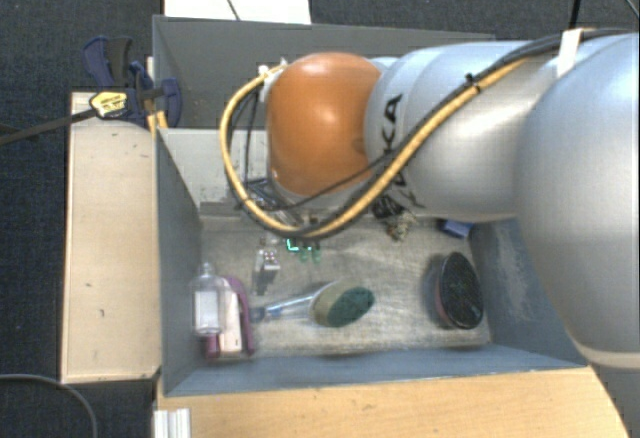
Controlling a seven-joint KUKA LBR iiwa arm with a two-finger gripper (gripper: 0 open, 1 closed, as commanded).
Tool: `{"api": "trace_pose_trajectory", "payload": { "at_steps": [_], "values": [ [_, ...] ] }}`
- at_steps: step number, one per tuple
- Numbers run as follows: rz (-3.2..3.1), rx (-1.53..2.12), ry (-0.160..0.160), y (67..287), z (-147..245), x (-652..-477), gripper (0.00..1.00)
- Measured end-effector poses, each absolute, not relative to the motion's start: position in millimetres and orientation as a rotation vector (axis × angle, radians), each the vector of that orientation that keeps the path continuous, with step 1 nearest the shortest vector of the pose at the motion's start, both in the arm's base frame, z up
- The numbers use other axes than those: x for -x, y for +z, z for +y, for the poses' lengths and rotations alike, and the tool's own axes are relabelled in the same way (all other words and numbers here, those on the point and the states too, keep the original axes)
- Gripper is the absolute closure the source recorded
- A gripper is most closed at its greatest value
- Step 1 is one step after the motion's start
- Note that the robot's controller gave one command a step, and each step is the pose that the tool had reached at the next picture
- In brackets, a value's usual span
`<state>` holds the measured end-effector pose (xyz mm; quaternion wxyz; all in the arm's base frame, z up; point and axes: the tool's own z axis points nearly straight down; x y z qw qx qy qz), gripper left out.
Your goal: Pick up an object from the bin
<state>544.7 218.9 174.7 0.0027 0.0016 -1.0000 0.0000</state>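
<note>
Moderate, diffuse light from above — soft highlights sit on the silver arm [500,126] and its orange cover [315,116]. The arm throws a broad, soft-edged shadow over the bin [185,256] — the floor beneath it reads dim.

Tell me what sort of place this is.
Probably a robotics lab's bin-picking test cell: a KUKA arm reaches into a grey metal bin holding loose things such as a dish brush and a small bottle.
</note>
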Motion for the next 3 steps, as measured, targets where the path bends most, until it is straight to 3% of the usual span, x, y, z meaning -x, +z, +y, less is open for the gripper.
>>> {"api": "trace_pose_trajectory", "payload": {
  "at_steps": [1, 2, 3],
  "values": [
    [-3.134, -0.06, 0.004, 73, 181, -511.6, 0.0],
    [-3.142, -0.051, -0.003, 77, 184, -514.1, 1.0],
    [-3.141, -0.265, -0.004, 225, 182, -531.4, 1.0]
  ]
}}
